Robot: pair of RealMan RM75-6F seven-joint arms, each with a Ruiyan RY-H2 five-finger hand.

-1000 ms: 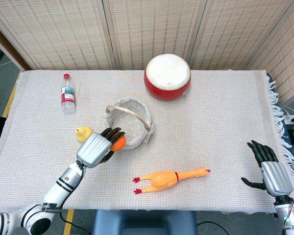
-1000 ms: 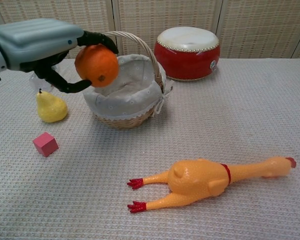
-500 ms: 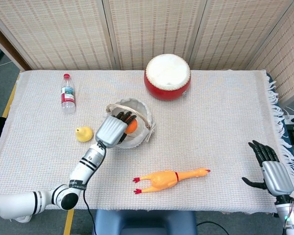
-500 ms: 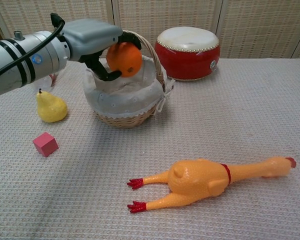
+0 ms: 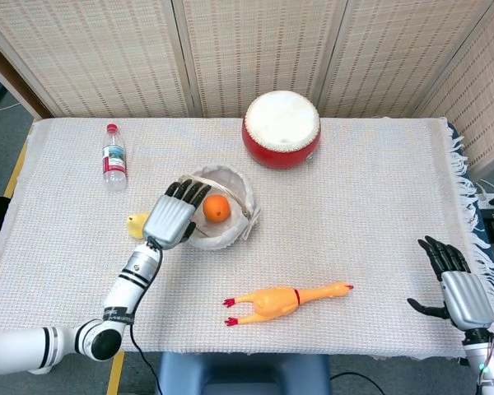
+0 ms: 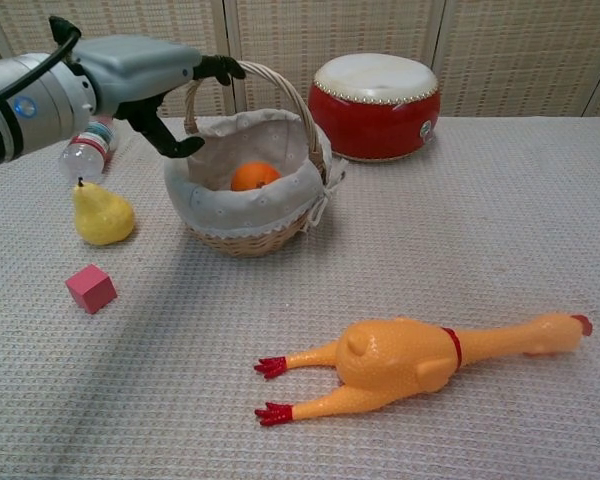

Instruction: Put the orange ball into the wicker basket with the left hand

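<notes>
Since half a second ago the orange ball (image 5: 216,208) has been released and is now seen lying inside the wicker basket (image 5: 240,194), on its white lining, while the left hand (image 5: 172,219) has been drawn back to the basket's left rim. No object is held by that hand; its dark fingers (image 6: 220,68) are spread apart above the rim, close to the arched handle. In the chest view the ball (image 6: 254,176) is partly hidden by the near wall of the basket (image 6: 242,237). The right hand (image 5: 459,290) is seen at the table's right edge, empty, with fingers extended and apart. A yellow pear (image 6: 101,215) and a red cube (image 6: 91,288) are found left of the basket, a rubber chicken (image 6: 417,362) in front, and a red drum (image 6: 376,104) behind
</notes>
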